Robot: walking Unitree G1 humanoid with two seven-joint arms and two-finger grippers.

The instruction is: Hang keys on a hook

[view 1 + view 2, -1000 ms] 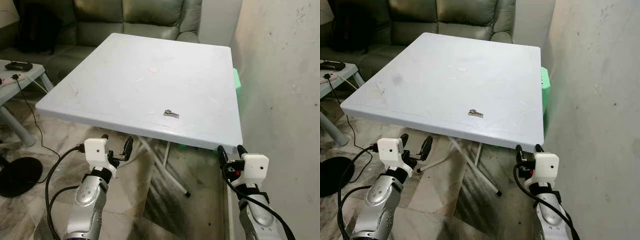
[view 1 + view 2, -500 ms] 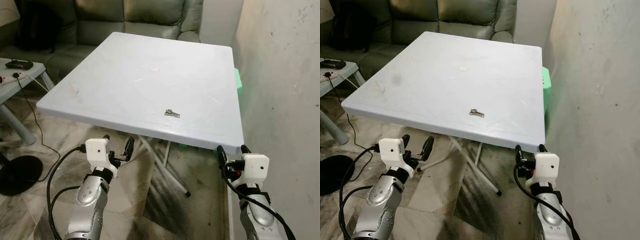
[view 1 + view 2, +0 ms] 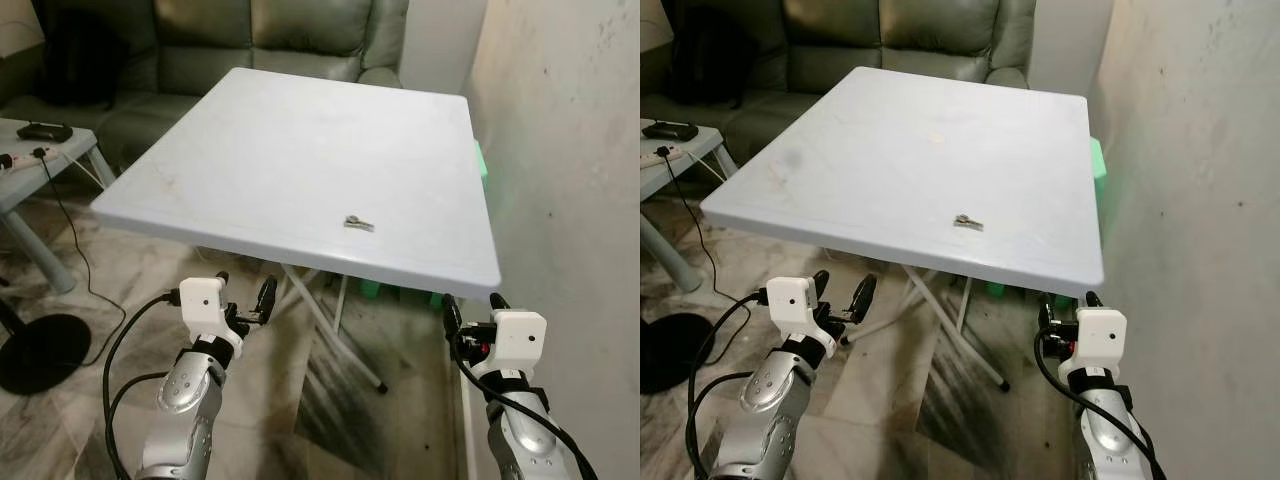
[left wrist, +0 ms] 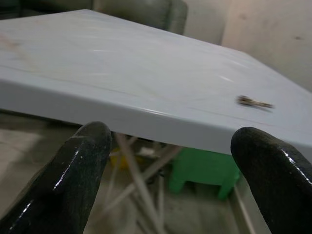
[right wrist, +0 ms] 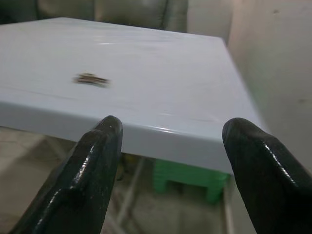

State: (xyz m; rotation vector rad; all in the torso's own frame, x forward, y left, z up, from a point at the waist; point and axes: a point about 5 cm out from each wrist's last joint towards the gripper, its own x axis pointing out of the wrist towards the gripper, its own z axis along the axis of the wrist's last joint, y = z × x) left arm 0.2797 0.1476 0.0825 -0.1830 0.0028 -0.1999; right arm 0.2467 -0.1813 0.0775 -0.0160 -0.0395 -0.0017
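Approach step: keys (image 3: 358, 223) lie on desk (image 3: 300, 130); both end effectors, left (image 3: 243, 300) and right (image 3: 472, 312), spread wide and empty, must next reach forward to grasp.

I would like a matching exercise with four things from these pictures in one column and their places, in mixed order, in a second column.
Things:
1. small metal keys
2. green plastic stool
3. grey-green leather sofa
4. right gripper

Places:
A. behind the table's far edge
B. on the white square table, near its front edge
C. by the table's front right corner
D. on the floor under the table

Pairs: 1-B, 2-D, 3-A, 4-C
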